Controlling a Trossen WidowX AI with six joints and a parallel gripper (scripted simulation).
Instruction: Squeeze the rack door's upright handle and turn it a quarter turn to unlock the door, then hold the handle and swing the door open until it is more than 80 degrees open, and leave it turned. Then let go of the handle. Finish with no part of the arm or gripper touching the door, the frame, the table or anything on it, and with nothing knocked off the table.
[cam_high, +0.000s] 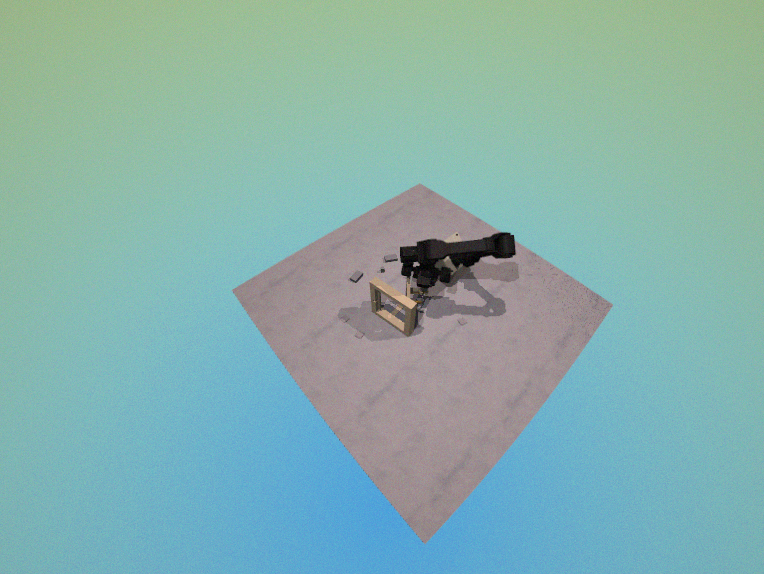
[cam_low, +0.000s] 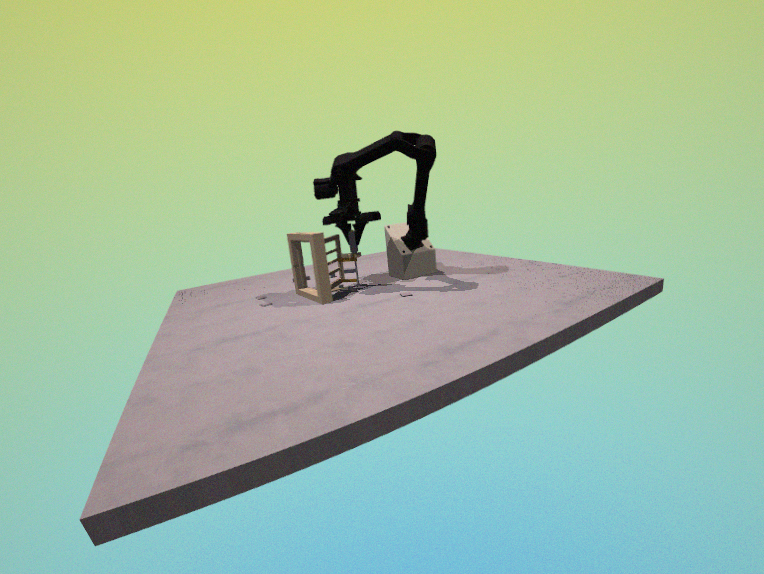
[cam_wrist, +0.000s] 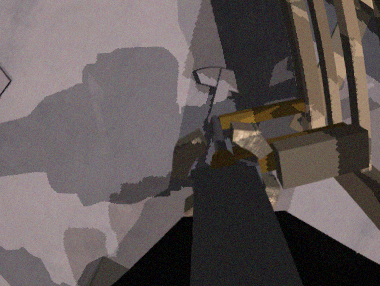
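The tan rack frame (cam_high: 409, 320) (cam_low: 319, 268) stands upright on the table. The slatted door (cam_low: 339, 246) (cam_wrist: 312, 65) is swung part way out of the frame on the robot's side; its exact angle is hard to tell. The thin upright handle (cam_low: 356, 272) stands off the door's free edge on amber arms (cam_wrist: 262, 115). My gripper (cam_low: 353, 249) (cam_wrist: 234, 227) points down and is shut on the handle near its top. In the wrist view a dark finger covers part of the grip. In the top view the arm's wrist hides the fingertips.
Grey blocks (cam_high: 356, 276) (cam_high: 390, 257) lie behind and left of the frame. Flat tiles lie on the table (cam_high: 426, 419) (cam_low: 296, 370), one tile (cam_high: 461, 321) (cam_low: 405, 295) to the right of the frame. The pale robot base (cam_low: 410, 264) stands behind the door.
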